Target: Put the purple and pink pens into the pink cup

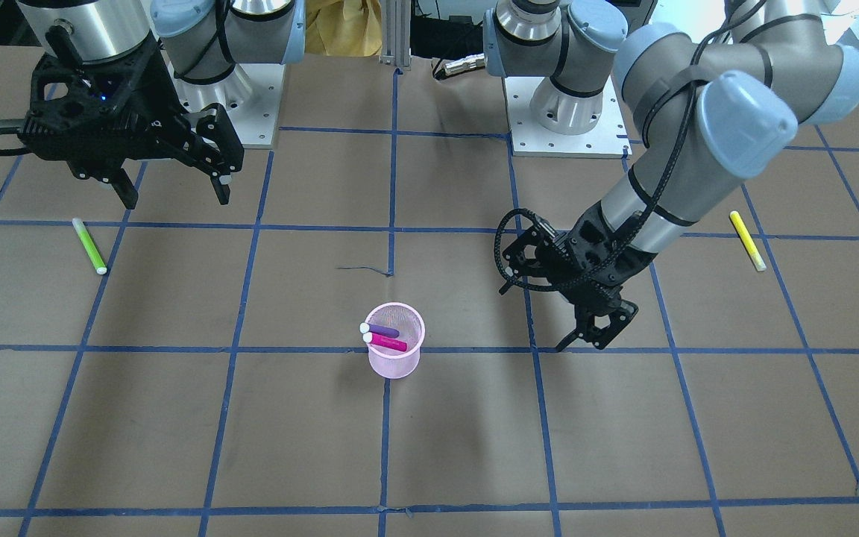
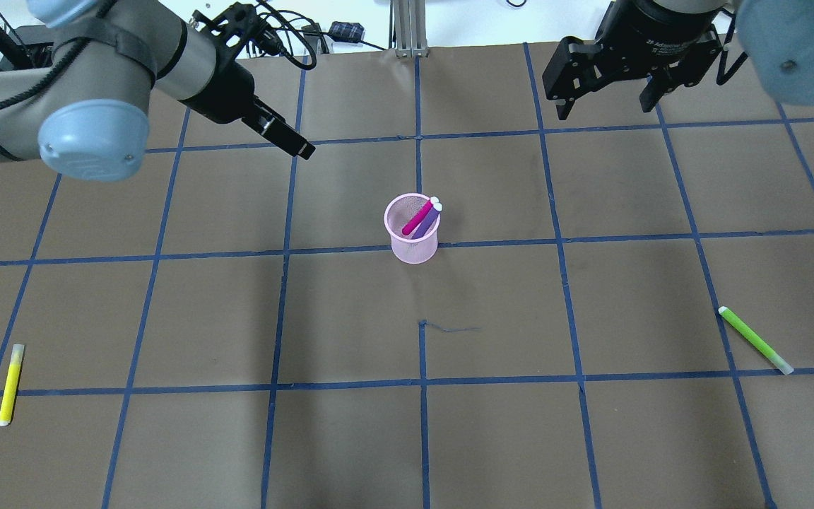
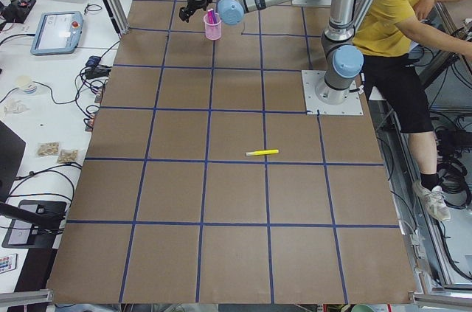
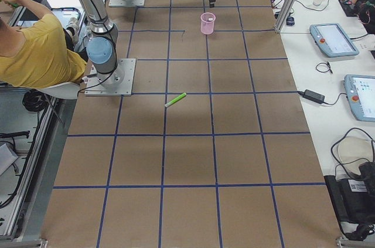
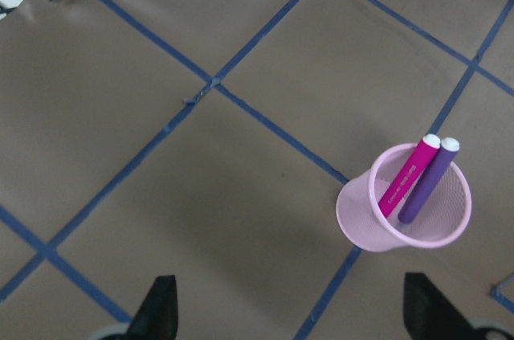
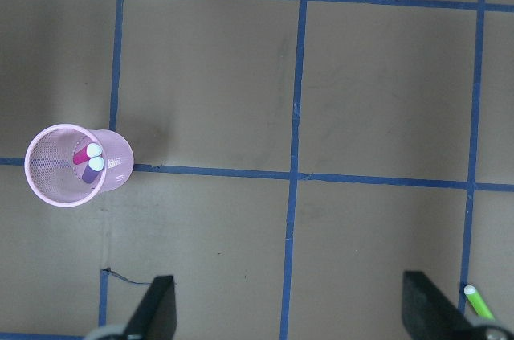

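Nearest the left wrist camera are two dark fingertips (image 5: 159,308) at the bottom edge of its view, set far apart with nothing between them. The left gripper (image 1: 595,332) is spread wide and empty, off to the robot's left of the pink wire-mesh cup (image 5: 357,223) and not touching it.

The cup stands upright on the brown paper-covered table (image 2: 350,438), on a blue tape line. Inside it, the magenta-pink pen with a white cap (image 5: 409,175) and the purple pen with a white cap (image 5: 427,181) lean side by side, touching. Their capped ends rest against the same part of the rim and stick out just above it. Both task pens look to be in, so the step in hand seems to be clearing the arms away.

To do that well, the left arm should lift first and only then swing away from the cup. Its cable and fingers should stay on the side away from the leaning caps. The mesh cup looks light, and a brush against the rim or a cap could tip it. The fingers are best left spread while moving.

The right gripper (image 1: 176,200) hangs well apart from the cup on the robot's right, its fingers also wide and holding nothing.

A yellow pen (image 2: 11,385) lies well apart from the cup on the robot's left, and a green pen (image 2: 755,341) on the right. Neither belongs in the cup.
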`<state>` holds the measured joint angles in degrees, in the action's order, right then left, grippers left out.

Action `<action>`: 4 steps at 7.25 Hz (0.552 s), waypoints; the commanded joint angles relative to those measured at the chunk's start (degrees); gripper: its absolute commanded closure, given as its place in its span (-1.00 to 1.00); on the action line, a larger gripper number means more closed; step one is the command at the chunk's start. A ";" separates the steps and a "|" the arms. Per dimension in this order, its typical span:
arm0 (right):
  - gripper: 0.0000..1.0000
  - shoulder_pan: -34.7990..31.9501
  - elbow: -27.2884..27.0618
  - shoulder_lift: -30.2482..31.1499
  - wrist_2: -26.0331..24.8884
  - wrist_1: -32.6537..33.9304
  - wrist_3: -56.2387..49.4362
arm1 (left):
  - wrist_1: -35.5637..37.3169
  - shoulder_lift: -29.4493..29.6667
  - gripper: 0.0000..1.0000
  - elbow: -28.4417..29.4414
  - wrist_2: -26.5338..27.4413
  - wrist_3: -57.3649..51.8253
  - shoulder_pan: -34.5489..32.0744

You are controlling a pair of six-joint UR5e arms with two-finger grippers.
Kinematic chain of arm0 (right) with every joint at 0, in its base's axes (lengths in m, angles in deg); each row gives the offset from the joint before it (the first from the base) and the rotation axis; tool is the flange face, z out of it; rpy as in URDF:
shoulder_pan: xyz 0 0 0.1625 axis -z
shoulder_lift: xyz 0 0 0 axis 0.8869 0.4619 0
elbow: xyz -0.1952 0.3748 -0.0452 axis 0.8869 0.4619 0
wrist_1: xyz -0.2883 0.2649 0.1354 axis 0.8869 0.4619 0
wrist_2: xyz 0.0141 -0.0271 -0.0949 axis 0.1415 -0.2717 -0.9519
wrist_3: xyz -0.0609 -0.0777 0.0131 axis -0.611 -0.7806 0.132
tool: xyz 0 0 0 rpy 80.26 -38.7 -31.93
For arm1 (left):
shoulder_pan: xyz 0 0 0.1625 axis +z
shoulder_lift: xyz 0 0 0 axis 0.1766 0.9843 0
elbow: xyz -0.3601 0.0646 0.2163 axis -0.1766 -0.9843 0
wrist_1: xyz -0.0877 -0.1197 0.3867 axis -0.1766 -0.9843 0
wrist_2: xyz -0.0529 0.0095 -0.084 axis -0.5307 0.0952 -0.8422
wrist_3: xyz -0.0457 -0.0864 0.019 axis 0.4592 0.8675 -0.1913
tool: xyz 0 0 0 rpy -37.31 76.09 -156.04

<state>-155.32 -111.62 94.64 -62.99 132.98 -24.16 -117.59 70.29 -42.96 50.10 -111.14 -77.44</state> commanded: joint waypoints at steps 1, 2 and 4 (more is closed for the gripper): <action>-1.00 -0.16 -0.27 -0.12 0.18 -0.12 -0.08 | -9.65 -4.00 -1.00 2.54 10.28 12.15 -1.07; -1.00 -0.25 -0.36 0.14 0.18 -0.21 -0.16 | -11.75 -5.33 -1.00 2.63 13.12 15.52 -2.20; -1.00 -0.07 -0.36 0.32 0.09 -0.21 0.10 | -14.30 -7.00 -1.00 2.98 18.75 23.61 -5.62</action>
<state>-155.49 -111.96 94.88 -62.87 132.79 -24.10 -129.77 64.37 -40.18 65.58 -92.01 -81.02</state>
